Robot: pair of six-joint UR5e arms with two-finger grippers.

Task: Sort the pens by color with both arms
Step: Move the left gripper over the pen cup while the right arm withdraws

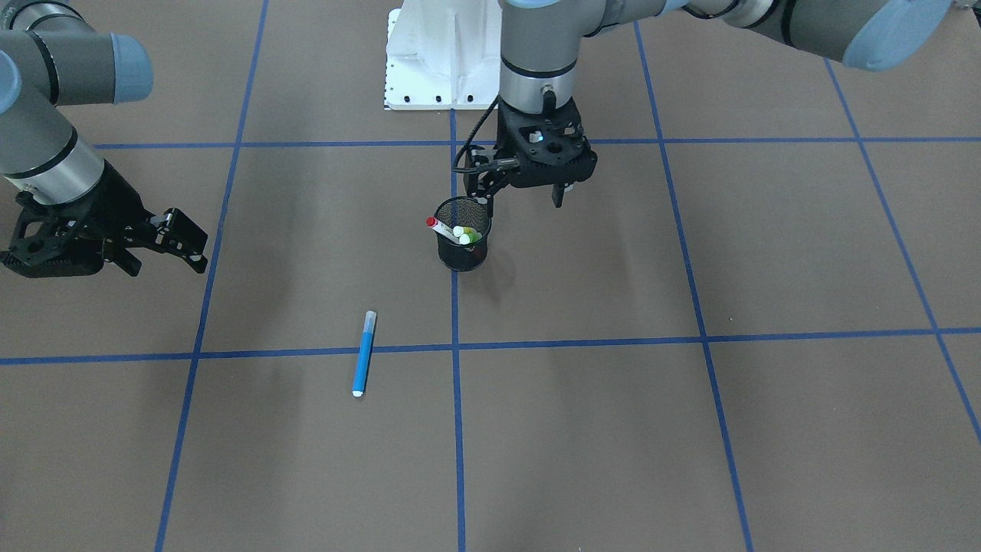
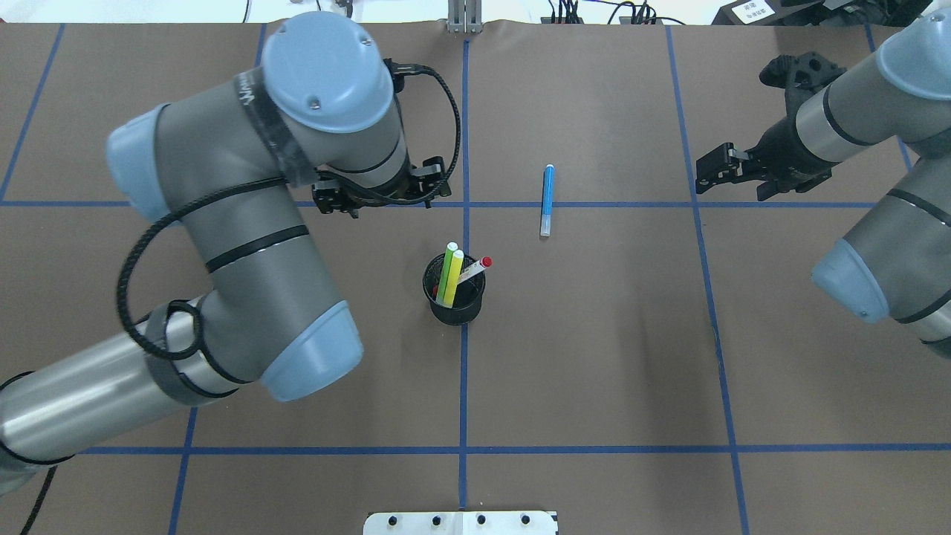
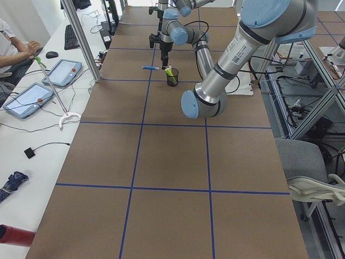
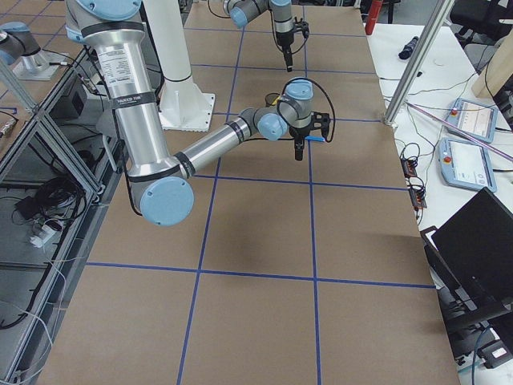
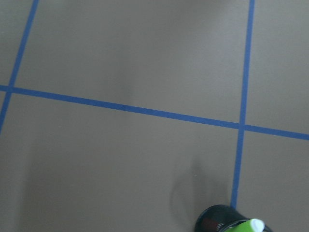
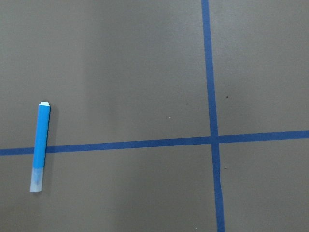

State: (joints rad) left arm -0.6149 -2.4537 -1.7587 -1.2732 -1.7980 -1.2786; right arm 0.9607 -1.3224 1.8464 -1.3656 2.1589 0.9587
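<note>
Blue pen (image 1: 364,353): It lies flat on the brown bench (image 1: 690,429), all by itself. It lies across a blue tape line (image 1: 613,341). Its clear cap points toward the robot. It is on the robot's right side of the middle, apart from the cup.
Cup (image 1: 462,257): It is black mesh and stands upright in the middle of the bench, on a tape line. Three pens stick out of it.
Red-ended pen (image 1: 438,225): It is white with a red tip. It stands tilted in the cup and leans over the rim toward the robot's right.
Green pen (image 2: 446,275): It stands in the cup with its white tip up.
Yellow pen (image 2: 455,276): It stands in the cup right beside the green one, touching it.
Left hand (image 1: 523,198): Its two fingers are spread wide. It holds nothing. It hangs in the air near the cup and touches nothing.
Right hand (image 1: 165,257): Its fingers are apart too, and nothing is in it. It hangs in the air far out on the robot's right, well apart from the blue pen and the cup.
</note>
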